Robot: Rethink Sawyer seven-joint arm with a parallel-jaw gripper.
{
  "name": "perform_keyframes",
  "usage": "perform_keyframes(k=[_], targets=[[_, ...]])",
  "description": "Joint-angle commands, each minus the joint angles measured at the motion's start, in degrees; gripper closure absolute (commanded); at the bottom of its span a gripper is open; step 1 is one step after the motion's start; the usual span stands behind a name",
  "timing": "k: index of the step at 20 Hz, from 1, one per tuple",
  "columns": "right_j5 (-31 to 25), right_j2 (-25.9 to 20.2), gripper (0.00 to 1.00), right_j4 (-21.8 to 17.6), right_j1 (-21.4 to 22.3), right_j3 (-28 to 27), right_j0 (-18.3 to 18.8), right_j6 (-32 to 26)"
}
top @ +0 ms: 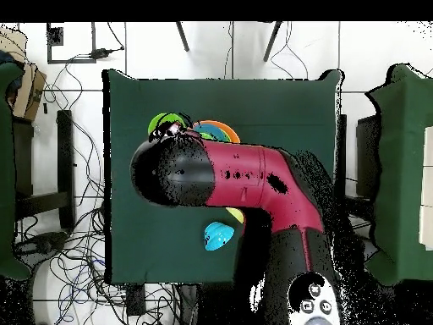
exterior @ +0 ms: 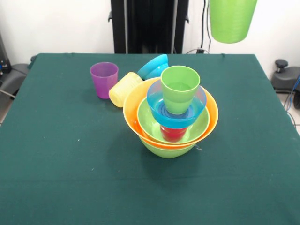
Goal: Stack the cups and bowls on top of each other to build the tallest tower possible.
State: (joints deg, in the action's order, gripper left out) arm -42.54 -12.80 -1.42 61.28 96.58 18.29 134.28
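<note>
"How far has it got with the tower (exterior: 171, 123), from where you stand?"

"A fair way, I'd say. There's a green bowl (exterior: 165, 149) at the bottom, near the middle of the table (exterior: 56, 164), then the big orange bowl (exterior: 136, 110), a second green bowl (exterior: 150, 124) inside that, and a red cup (exterior: 173, 133) sitting in it. A blue bowl (exterior: 174, 118) rests on the red cup, and a green cup (exterior: 180, 88) stands upright in the blue one."

"And what's left lying about?"

"A purple cup (exterior: 104, 79) stands upright behind and to one side of the pile. A yellow cup (exterior: 124, 89) lies on its side just beside it, close against the orange rim. The other blue bowl (exterior: 153, 66) is tipped up behind the pile. Those three look untouched."

"What's that green thing up in the air?"

"Another green cup (exterior: 231, 19), hanging well above the table, off to one side of the pile. It doesn't look dropped; I reckon it's being carried over."

"So the claw has hold of it?"

"Yes. The top of that cup runs out of sight in front, but from above, at the end of the red and black arm (top: 228, 182), I can see the claw at the cup."

"So, roughly?"

"Six pieces stacked, one in the air, three to go, by my count."
</note>
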Motion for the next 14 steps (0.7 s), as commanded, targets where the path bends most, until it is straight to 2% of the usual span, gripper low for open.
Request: perform_keyframes(k=[1, 7, 14], targets=[[-5.6, -7.1, 1.00, -5.5, -3.9, -0.6, 2.6, -16.9], [-5.4, -9.2, 1.00, -7.0, -4.0, 0.0, 4.6, -17.1], [-6.0, -11.4, 1.00, -9.7, -5.4, -2.0, 6.6, -17.7]])
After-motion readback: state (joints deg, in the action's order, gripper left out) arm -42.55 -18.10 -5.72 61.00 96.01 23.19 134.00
